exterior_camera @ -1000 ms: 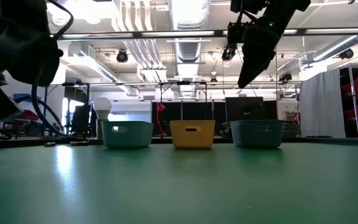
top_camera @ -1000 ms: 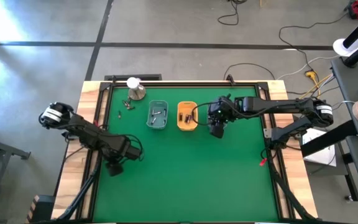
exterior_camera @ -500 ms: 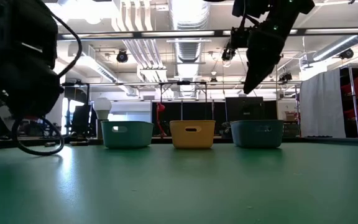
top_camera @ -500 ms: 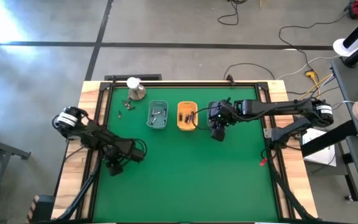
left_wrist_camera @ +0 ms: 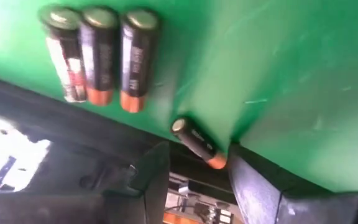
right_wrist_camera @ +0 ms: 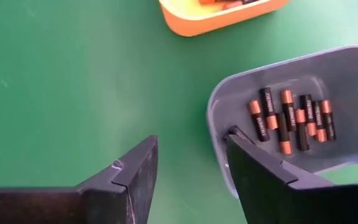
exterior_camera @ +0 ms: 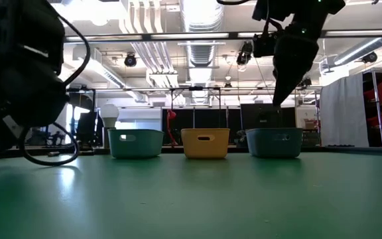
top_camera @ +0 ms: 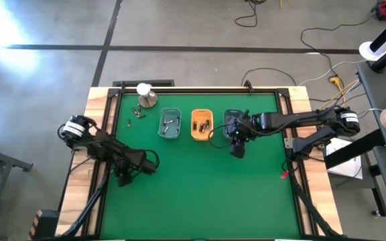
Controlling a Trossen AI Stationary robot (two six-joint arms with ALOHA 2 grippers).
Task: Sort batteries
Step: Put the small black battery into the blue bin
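Batteries (right_wrist_camera: 289,119) in grey tray (right_wrist_camera: 229,99)

The mat (top_camera: 200,181) is bright green. Its frame (top_camera: 96,100) is pale wood with black rails. At the upper middle of the high view sit three trays: one teal (top_camera: 169,124), one orange (top_camera: 202,125), one grey-blue (right_wrist_camera: 278,74). The batteries (right_wrist_camera: 291,118) in the grey-blue tray are black with copper ends. In the left wrist view, two of the three batteries (left_wrist_camera: 101,56) at the upper left are black with orange ends and grey tops. Both arms are black. The dome (top_camera: 147,100) is silver with a white ball (top_camera: 143,88). The floor (top_camera: 45,73) is grey.
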